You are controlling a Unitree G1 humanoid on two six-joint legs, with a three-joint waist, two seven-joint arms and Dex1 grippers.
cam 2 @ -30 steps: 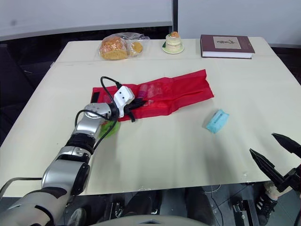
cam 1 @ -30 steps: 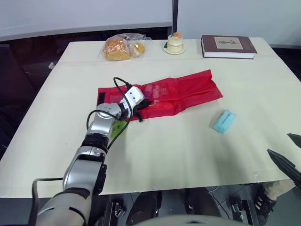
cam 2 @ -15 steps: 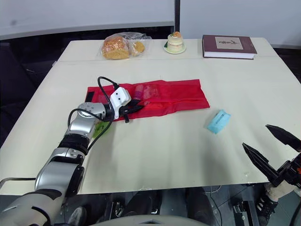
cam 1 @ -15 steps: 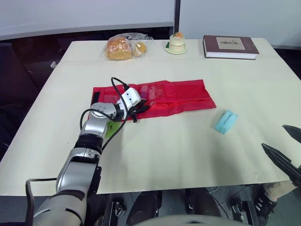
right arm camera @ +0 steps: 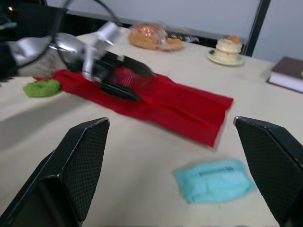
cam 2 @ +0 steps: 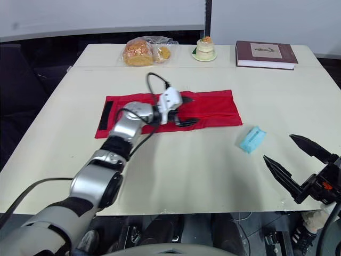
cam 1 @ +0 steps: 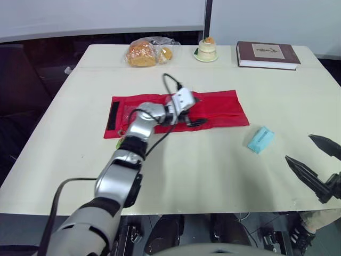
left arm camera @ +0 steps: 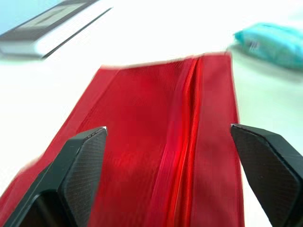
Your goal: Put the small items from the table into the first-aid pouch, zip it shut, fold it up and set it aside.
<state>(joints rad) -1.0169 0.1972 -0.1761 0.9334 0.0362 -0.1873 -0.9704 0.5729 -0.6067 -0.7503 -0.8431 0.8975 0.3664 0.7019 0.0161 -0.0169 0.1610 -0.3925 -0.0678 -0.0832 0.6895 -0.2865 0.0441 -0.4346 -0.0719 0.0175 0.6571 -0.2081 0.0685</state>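
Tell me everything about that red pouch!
The pouch is red, thin cloth by the look of it. It is a long rectangle lying flat and unfolded in the middle of the table. A zip line runs along its length; whether it is shut is hard to tell. A black strip crosses its left end. The left gripper is open over its middle, and a green thing lies beside its near left corner.
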